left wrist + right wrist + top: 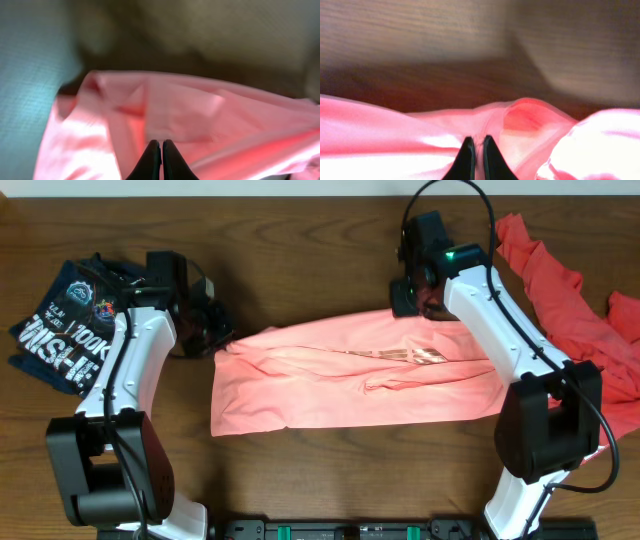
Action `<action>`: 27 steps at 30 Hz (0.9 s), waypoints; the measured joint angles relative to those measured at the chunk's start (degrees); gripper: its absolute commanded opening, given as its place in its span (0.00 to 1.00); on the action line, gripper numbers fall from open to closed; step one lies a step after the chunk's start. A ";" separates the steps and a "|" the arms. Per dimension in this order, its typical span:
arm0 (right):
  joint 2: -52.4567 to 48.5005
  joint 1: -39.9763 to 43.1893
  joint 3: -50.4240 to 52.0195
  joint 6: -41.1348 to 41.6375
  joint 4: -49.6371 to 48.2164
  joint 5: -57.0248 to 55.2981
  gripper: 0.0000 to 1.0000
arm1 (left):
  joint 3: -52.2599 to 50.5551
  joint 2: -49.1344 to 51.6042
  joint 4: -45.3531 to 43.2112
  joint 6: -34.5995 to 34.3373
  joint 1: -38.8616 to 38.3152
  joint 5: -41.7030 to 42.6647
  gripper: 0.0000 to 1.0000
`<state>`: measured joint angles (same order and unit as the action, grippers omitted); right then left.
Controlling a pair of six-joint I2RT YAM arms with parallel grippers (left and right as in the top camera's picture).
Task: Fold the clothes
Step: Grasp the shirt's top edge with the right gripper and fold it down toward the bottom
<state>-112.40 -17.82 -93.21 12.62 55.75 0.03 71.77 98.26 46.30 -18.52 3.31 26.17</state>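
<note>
Overhead: salmon-pink T-shirt lay stretched left-right on the middle of the brown wooden table, partly folded. Left jaws were pinched shut on its far-left corner, right jaws shut on its far edge toward the right. Cloth looked light, limp and wrinkle-prone, so edges and corners seemed the best holds. Coral-red shirts were heaped far right, navy printed garment at left.

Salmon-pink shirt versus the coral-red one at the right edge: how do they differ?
The salmon-pink shirt is paler, the coral-red shirt deeper. The salmon-pink shirt lies spread mid-table; the coral-red shirt is bunched at the edge. Both arms' jaws pinch the salmon-pink shirt, none the coral-red shirt. Both rest on the wooden table.
</note>
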 measured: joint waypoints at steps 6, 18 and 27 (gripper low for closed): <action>-0.37 -0.76 0.22 0.02 10.40 0.17 0.01 | -0.02 0.00 7.63 0.52 0.00 -2.29 0.06; -0.37 -1.92 0.26 0.20 25.88 -0.15 0.31 | -0.04 0.00 11.54 1.25 0.00 -5.18 0.07; -0.37 -0.94 0.28 -0.20 27.36 -3.30 0.33 | -0.04 0.00 13.40 2.14 0.00 -8.02 0.17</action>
<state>-112.77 -18.76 -92.92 12.43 83.11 -3.27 71.72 98.26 59.70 -16.38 3.31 18.15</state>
